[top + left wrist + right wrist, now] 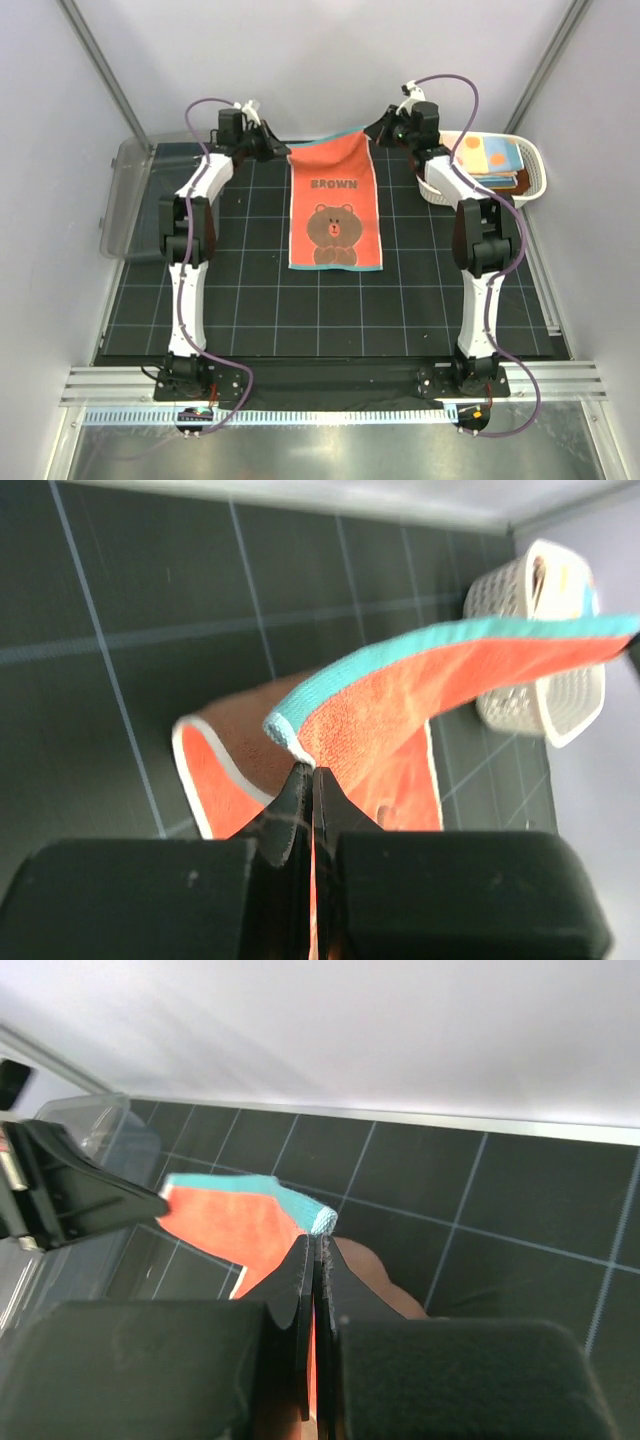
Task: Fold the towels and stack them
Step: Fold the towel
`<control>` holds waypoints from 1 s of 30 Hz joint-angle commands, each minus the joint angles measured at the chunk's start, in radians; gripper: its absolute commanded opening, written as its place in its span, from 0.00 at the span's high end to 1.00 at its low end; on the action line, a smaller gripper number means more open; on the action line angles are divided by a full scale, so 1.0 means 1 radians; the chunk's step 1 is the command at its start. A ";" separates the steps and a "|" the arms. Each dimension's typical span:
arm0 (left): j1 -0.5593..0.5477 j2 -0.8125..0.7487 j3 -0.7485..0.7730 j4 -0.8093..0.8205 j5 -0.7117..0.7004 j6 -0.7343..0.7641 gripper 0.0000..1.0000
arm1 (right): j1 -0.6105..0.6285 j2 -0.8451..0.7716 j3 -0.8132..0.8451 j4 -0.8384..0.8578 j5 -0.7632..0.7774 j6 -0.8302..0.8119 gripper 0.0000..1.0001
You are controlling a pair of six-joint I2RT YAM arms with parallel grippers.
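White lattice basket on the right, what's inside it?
The white plastic lattice basket holds a stack of folded towels; the top one is light blue with orange dots. Darker edges show beneath it, but the lower towels' patterns are covered.

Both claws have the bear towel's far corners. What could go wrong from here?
1. The left claw and right claw each pinch only the very tip of a corner of the bear towel; one could slip mid-fold.
2. The right arm stands close beside the white basket; a swing might nudge it.
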 commanded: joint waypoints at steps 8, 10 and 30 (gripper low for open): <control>-0.020 -0.206 -0.316 0.091 0.105 0.064 1.00 | -0.005 -0.216 -0.306 0.060 -0.080 -0.042 0.99; -0.023 -0.238 -0.359 0.102 0.102 0.068 1.00 | -0.005 -0.246 -0.377 0.046 -0.078 -0.056 0.99; -0.130 -0.565 -0.853 0.059 -0.046 0.129 1.00 | -0.003 -0.557 -0.865 0.029 -0.034 -0.044 0.99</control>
